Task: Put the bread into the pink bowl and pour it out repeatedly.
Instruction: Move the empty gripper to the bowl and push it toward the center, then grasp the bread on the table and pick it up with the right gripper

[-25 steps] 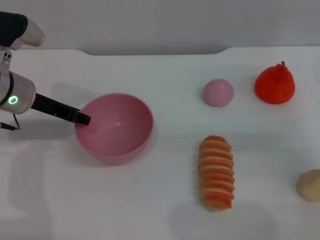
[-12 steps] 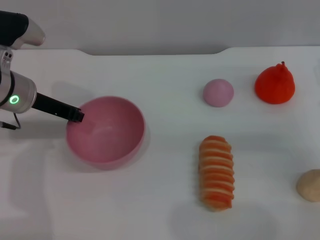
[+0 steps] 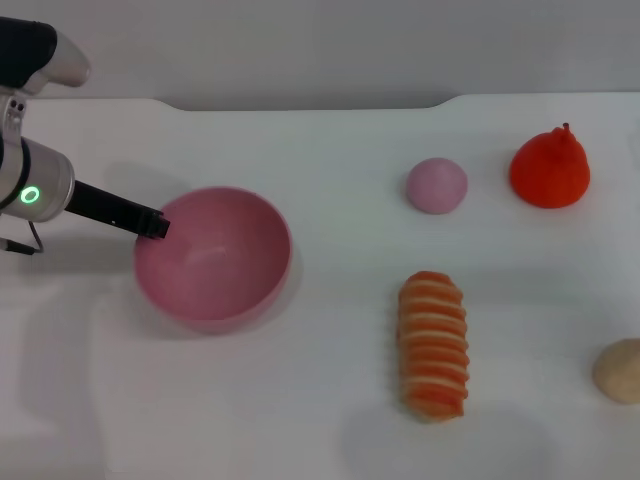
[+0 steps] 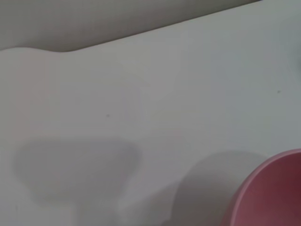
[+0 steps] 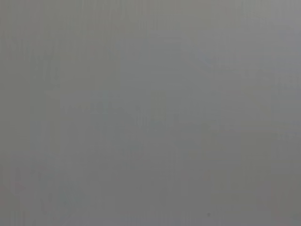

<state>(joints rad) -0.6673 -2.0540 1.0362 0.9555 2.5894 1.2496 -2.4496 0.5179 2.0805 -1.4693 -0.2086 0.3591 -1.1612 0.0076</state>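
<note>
From the head camera, my left gripper [image 3: 155, 227] sits at the far-left rim of the pink bowl [image 3: 213, 256], apparently clamped on that rim, though I cannot confirm the pinch. The bowl is empty. The bread [image 3: 433, 344] lies well to its right on the white table [image 3: 320, 420], long axis running toward and away from me, nearer than a pink ball [image 3: 437, 185] and a red fruit toy [image 3: 550, 168].

The left wrist camera shows only bare table and a slice of bowl wall [image 4: 270, 193].

The right wrist camera shows blank grey; that arm is out of view, yet I judge it nearer the bread.
</note>
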